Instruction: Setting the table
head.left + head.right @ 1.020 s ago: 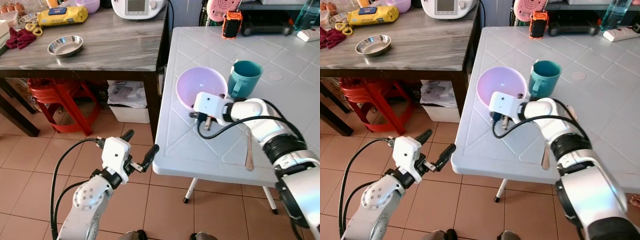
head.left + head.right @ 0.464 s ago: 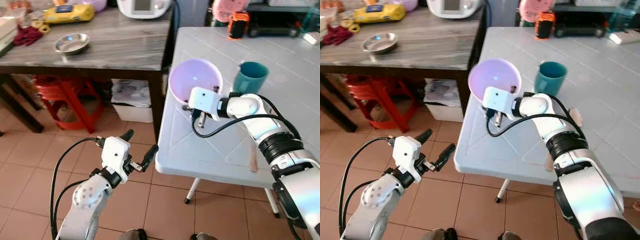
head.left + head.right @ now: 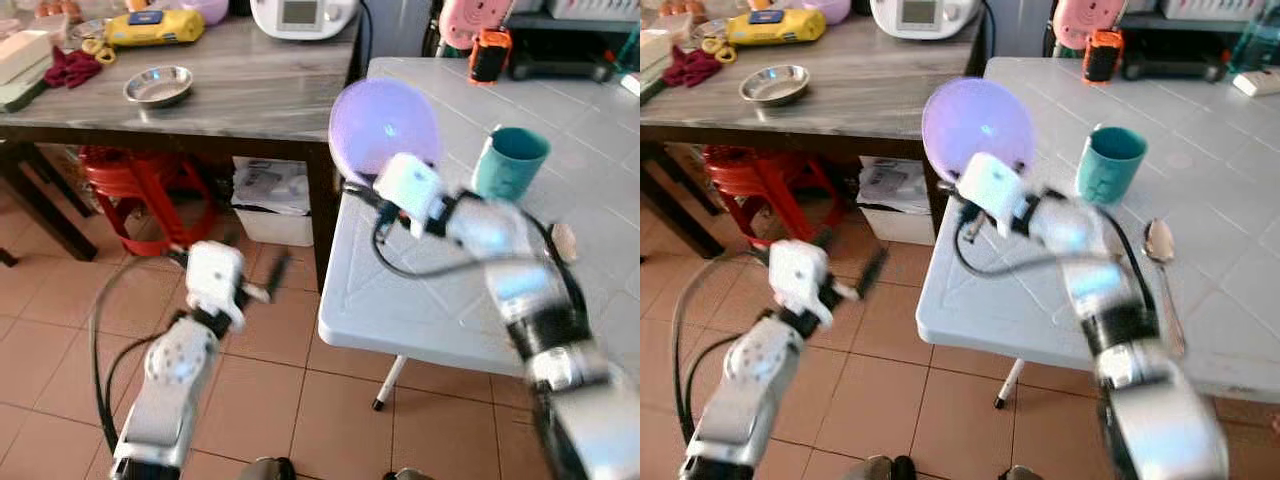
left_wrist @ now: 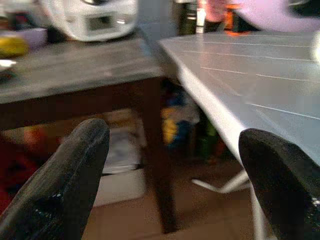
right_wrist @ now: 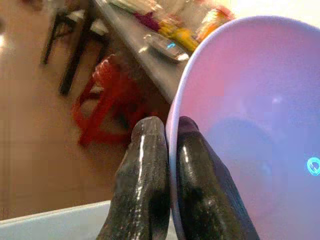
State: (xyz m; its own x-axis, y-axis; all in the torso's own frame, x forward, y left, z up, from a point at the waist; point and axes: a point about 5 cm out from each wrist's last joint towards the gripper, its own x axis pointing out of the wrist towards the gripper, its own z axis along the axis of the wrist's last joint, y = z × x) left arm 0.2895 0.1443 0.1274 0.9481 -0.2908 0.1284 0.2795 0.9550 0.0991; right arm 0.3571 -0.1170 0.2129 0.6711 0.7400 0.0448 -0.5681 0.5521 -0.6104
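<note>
My right gripper [image 5: 167, 165] is shut on the rim of a lilac plastic bowl [image 3: 383, 125], which it holds tilted in the air above the near left corner of the white table [image 3: 450, 310]. A teal mug [image 3: 508, 164] stands upright on the table just right of the bowl. A metal spoon [image 3: 1158, 262] lies on the table near my right arm. My left gripper [image 4: 175, 165] hangs open over the tiled floor, to the left of the white table, with nothing between its fingers.
A dark wooden table [image 3: 240, 95] stands to the left, carrying a steel dish [image 3: 159, 85], a yellow pack [image 3: 153, 27] and a white appliance [image 3: 304, 14]. Under it are a red stool [image 3: 130, 185] and a white box [image 3: 272, 200]. An orange device [image 3: 489, 55] sits at the white table's far edge.
The right gripper has lifted the bowl off the table and carried it up and leftwards, tilting it. The left arm has swung and blurs. The camera has shifted.
</note>
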